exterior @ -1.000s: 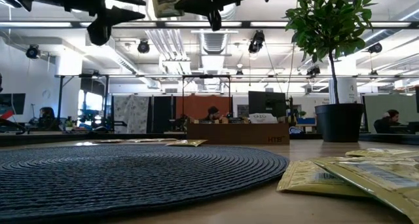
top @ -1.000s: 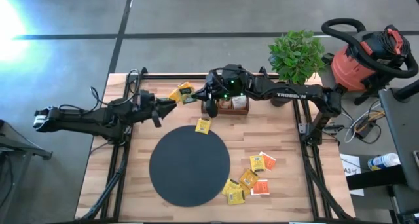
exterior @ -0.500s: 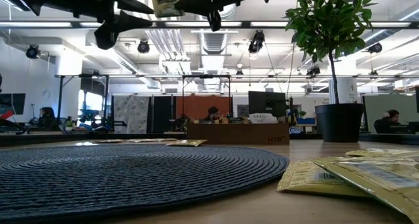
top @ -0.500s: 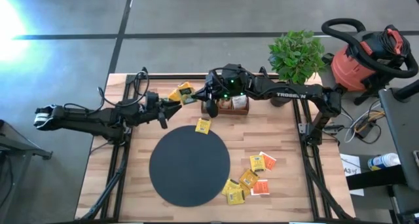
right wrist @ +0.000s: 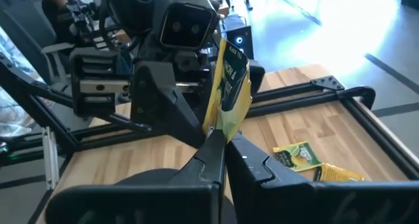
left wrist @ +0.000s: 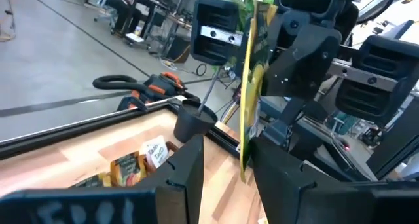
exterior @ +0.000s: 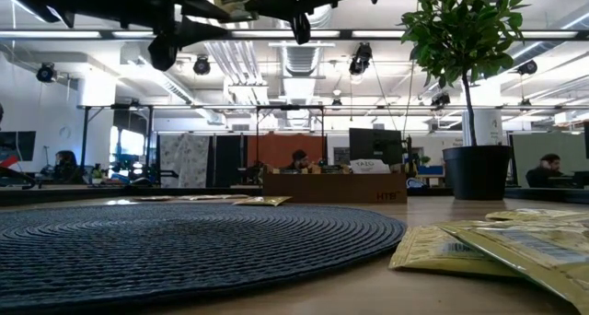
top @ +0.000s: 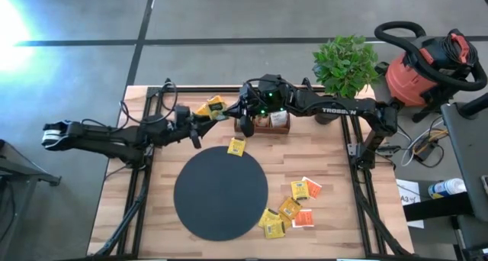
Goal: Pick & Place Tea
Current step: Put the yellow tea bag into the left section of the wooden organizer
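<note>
My right tool (right wrist: 222, 152) is clamped on a yellow sachet (right wrist: 230, 86) held above the tabletop (top: 335, 215), my left tool (top: 200, 124) apart around it; releasing early drops it.

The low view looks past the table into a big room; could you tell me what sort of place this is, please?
Probably an open-plan lab or office workspace: ceiling light strips, a monitor on a far desk, and a seated person.

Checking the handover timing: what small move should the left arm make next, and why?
Probably close the left end effector on the yellow sachet. The shut right end effector holds it upright in the air, and its edge already sits between the left's open fingers.
</note>
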### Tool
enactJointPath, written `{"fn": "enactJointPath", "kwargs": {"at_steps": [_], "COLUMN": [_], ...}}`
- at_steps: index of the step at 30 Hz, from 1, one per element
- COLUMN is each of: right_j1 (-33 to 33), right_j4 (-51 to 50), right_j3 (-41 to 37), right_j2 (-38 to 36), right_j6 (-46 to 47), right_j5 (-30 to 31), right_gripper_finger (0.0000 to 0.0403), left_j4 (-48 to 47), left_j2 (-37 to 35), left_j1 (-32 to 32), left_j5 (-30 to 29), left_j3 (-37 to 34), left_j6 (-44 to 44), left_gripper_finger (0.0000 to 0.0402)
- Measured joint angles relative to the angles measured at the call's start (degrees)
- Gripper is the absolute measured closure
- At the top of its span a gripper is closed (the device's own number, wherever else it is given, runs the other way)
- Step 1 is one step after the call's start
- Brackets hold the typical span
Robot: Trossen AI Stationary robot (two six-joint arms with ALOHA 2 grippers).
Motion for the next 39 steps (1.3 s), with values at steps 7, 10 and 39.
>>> {"fn": "enactJointPath", "kwargs": {"at_steps": [7,10,39], "right_j1": [0.1,0.1,0.1], "right_j4": [0.1,-0.2,-9.2], "right_j3": [0.0,0.0,1.0], "right_j2": [0.0,0.0,0.0], "right_j6": [1.1,1.1,-1.0], "right_j5": [-0.1,-0.1,0.0], "right_gripper_finger": [0.0394,0.0394,0.0358], "left_j4": [3.3,3.8,-0.2], "left_j2": [3.0,3.7,3.8], "left_j1": [0.4,0.4,0.8], "left_j5": [4.2,4.2,2.7], "left_j3": [0.0,0.0,0.0], "left_j6": [-0.3,-0.3,2.5], "left_gripper_finger": [0.0304,0.0334,0.0401]}}
